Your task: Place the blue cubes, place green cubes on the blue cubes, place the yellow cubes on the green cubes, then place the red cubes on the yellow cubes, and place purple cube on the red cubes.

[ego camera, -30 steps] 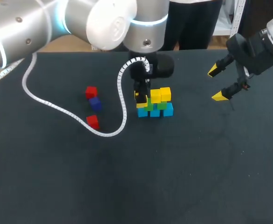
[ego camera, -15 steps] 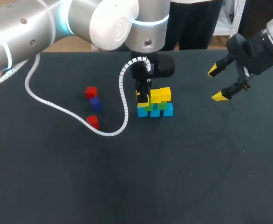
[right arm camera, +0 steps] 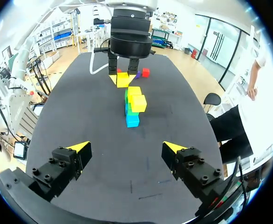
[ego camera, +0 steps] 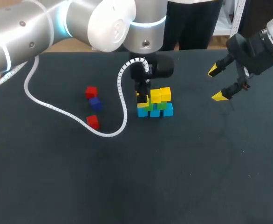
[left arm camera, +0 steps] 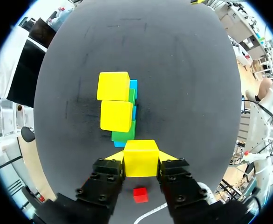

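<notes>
Where the black table [ego camera: 174, 177] meets its left side, we record a white coiled cable [ego camera: 52, 106] trailing from the left arm [ego camera: 57, 23] and looping across the surface toward the middle. Inside that loop lie three loose cubes in a short line running far to near. The far red cube [ego camera: 91, 92] comes first, the purple cube [ego camera: 95, 102] sits just beside it on the near side, and the near red cube [ego camera: 93, 121] lies a little apart, next to the cable.

At the middle of the table we find the left gripper [left arm camera: 141, 157] pointing straight down. Its two fingers are closed against opposite faces of a yellow cube [left arm camera: 140, 161], which fills the gap between the yellow tips. This held cube hangs at the left end of the stack, over a green cube there. We cannot tell whether it touches that cube.

The stack itself is a short row of blue cubes [ego camera: 155, 112] on the table, with green cubes [ego camera: 161, 105] on them. Two placed yellow cubes [ego camera: 160, 94] sit side by side on the green layer, to the right of the held one. No red cube is on the stack.

At the far right, the right gripper [right arm camera: 126, 147] hangs above the table, well apart from the stack. Its fingers are spread wide and grip nothing.
</notes>
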You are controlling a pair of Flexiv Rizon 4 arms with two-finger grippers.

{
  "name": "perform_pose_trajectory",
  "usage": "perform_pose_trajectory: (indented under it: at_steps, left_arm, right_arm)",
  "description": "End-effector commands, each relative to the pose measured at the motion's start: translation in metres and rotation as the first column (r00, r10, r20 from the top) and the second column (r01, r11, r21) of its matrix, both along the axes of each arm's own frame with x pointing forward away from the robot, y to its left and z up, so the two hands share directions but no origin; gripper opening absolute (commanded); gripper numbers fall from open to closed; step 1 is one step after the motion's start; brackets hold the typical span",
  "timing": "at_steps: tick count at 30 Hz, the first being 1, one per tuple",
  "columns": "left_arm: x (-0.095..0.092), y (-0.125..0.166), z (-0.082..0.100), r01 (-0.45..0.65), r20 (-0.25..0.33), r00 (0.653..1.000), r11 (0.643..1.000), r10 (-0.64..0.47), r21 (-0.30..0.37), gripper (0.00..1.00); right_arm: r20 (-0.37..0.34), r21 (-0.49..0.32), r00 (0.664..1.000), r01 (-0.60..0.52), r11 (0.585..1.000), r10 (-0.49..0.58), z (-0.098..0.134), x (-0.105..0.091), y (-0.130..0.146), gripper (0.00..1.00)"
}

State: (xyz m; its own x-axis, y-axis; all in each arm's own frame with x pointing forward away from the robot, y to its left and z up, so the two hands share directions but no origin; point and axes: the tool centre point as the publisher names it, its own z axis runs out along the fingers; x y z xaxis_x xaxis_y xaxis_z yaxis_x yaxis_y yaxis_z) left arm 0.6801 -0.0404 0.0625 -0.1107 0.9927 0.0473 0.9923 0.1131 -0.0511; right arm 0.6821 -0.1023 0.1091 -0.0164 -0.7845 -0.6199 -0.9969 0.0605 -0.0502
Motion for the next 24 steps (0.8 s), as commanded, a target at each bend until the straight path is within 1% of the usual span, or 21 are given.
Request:
perform_pose_trajectory:
  at_steps: [1,24]
  left_arm:
    - [0.0027,-0.0008,0.0000,0.002,-0.005,1.000,1.000,-0.002,0.001,0.00]
    - [0.0095,-0.0085,-0.0014,0.029,-0.007,1.000,1.000,-0.029,0.007,0.00]
  right_arm:
    - [0.002,0.002,1.000,0.001,1.000,-0.001,0.0000,-0.0010,-0.0004,1.00]
    - [0.002,0.002,1.000,0.001,1.000,-0.001,0.0000,-0.0010,-0.0004,1.00]
